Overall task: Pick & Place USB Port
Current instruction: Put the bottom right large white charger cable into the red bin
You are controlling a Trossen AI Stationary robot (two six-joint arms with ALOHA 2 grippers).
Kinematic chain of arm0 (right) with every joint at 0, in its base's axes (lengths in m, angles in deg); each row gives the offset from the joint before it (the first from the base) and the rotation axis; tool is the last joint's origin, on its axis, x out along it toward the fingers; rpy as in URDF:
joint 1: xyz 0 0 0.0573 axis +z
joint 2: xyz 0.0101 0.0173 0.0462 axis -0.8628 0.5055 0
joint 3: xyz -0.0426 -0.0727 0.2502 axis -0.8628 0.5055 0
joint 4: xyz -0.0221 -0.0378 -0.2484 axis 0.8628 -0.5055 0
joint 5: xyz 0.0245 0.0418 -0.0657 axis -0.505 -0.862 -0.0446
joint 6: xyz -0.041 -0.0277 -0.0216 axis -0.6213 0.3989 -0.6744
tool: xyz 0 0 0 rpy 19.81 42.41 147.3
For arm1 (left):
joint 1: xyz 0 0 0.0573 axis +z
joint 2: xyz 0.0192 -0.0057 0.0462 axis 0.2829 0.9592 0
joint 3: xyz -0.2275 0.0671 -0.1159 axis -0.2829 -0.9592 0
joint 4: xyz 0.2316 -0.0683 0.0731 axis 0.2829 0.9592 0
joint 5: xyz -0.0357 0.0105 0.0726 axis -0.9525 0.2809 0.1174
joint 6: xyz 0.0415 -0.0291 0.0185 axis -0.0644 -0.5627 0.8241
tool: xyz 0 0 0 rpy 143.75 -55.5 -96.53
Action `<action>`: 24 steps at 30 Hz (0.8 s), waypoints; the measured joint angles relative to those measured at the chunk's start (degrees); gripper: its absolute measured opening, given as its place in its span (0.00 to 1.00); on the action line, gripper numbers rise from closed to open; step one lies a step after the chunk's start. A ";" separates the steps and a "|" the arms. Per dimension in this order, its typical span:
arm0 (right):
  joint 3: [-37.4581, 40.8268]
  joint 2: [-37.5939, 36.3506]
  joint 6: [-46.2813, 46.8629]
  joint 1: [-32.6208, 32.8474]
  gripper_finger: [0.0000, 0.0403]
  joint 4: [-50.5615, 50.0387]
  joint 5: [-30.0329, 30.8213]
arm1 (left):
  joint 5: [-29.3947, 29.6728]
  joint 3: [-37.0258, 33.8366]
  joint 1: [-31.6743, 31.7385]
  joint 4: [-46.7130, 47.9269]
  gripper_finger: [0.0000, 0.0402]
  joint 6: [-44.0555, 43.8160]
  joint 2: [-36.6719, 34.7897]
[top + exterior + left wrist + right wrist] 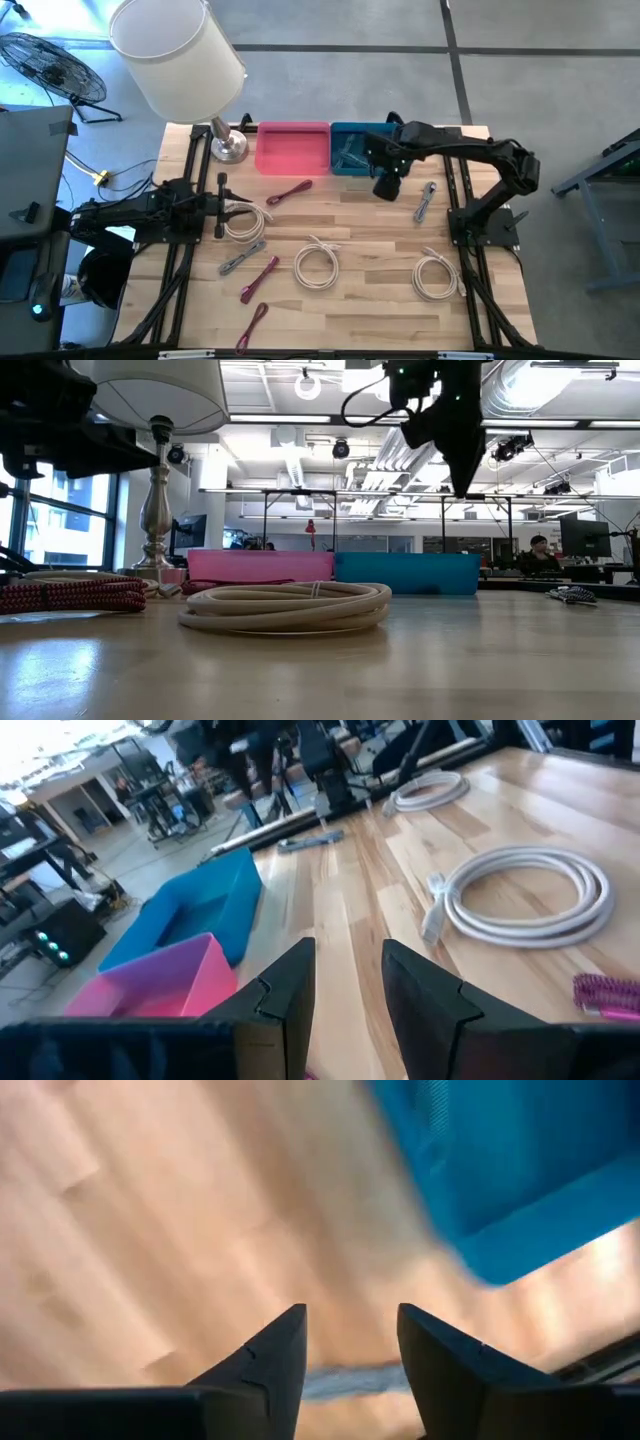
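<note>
Wooden surface (pixel 370 240) holding coiled cables, lamp (pixel 180 50) at eleven o'clock; both end effectors (pixel 385 185) (pixel 222 205) sitting apart, empty.

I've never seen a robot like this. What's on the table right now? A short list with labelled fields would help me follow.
Surface: light wooden table
Bins: pink plastic bin beside a blue plastic bin, at the far edge
Blue bin contents: grey cables
Loose cables: white coiled cables, red braided cables, grey braided cables
Lamp: silver-based table lamp with white shade, far left corner
Right gripper: open, empty, just in front of the blue bin
Left gripper: at left edge, holding nothing
</note>
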 joint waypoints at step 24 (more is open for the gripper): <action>0.00 0.02 54.35 43.18 0.46 -1.78 -7.55 | -5.95 0.13 -0.02 1.08 0.29 -2.83 0.00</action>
